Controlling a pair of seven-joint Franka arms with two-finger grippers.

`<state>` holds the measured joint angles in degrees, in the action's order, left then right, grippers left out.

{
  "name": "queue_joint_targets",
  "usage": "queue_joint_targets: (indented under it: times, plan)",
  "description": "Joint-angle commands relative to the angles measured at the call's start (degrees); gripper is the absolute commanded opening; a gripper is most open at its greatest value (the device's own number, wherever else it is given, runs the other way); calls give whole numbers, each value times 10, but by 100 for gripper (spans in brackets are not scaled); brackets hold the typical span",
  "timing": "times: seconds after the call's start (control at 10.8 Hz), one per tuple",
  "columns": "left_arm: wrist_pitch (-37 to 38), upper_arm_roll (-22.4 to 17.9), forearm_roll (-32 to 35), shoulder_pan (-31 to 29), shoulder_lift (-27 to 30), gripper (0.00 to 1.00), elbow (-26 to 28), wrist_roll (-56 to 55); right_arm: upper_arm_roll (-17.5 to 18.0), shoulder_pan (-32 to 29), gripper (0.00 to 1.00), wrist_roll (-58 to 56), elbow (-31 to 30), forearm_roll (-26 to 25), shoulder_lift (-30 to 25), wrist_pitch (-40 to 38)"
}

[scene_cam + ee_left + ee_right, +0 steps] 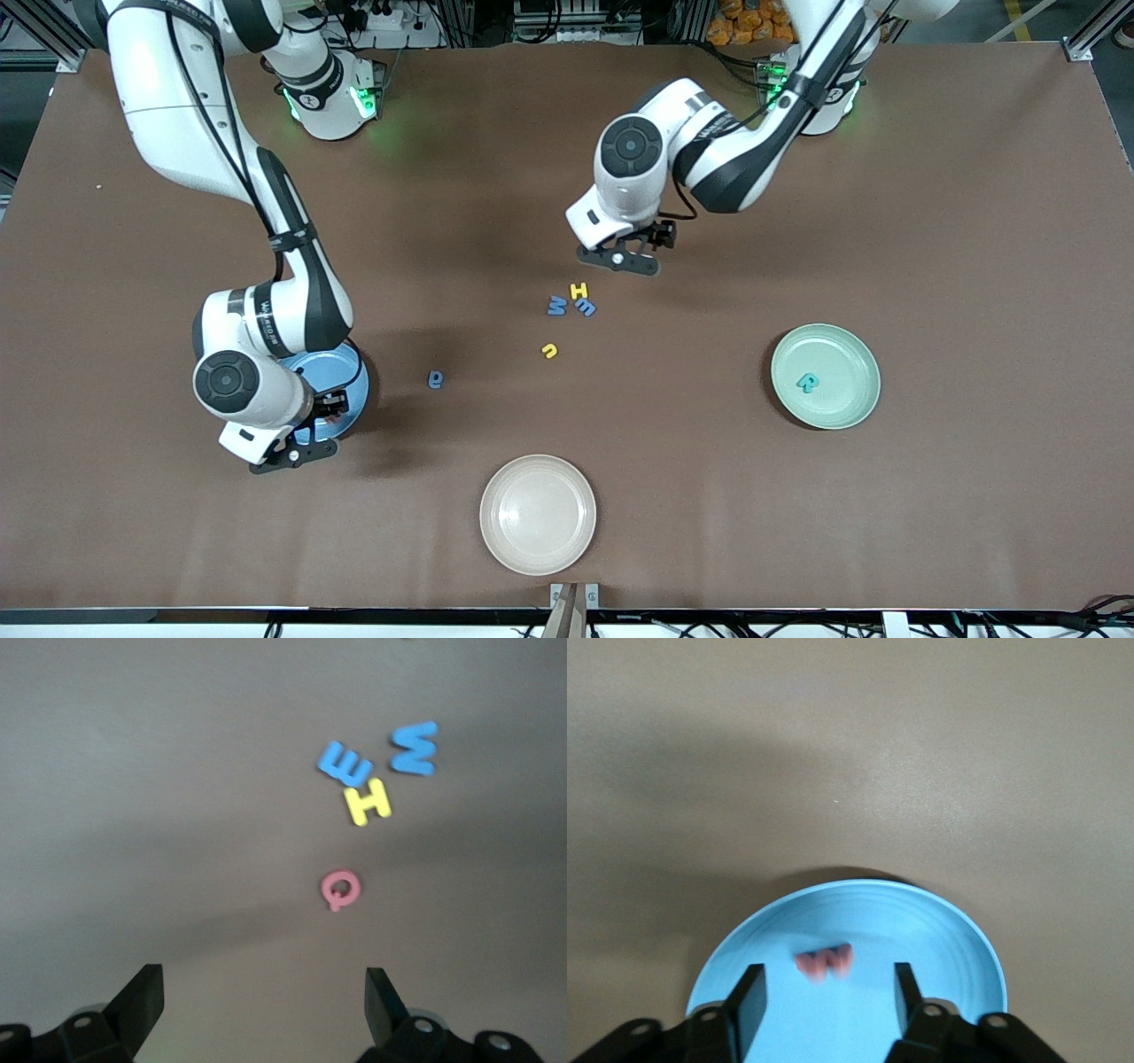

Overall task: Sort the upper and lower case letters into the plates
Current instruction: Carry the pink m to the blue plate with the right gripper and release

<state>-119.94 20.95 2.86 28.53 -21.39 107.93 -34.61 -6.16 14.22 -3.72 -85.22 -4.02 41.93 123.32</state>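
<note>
right tool (824, 1001) spread over blue plate (957, 948) | left tool (264, 1001) spread | yellow H (368, 802) | teal R (806, 383)

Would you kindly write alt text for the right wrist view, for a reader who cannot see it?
The right hand, its fingers open, hangs over a round shallow blue plastic plate on the brown table. A small blurred red foam letter shows between the fingers against the plate; whether it is lying there or falling is unclear.

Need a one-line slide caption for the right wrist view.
Right gripper, fingers apart, over the round blue plastic plate, where a small red foam letter lies in the plate between them.
</note>
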Motion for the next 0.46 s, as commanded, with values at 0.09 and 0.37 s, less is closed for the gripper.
queue_joint_targets:
  times: [0.09,0.37]
  plan:
    - [-64,3,32,20,4,100,52,-34,12,24,100,6,-25,2,-18,19]
    - [-181,3,33,23,-9,100,108,-38,12,73,100,104,-20,2,-8,52]
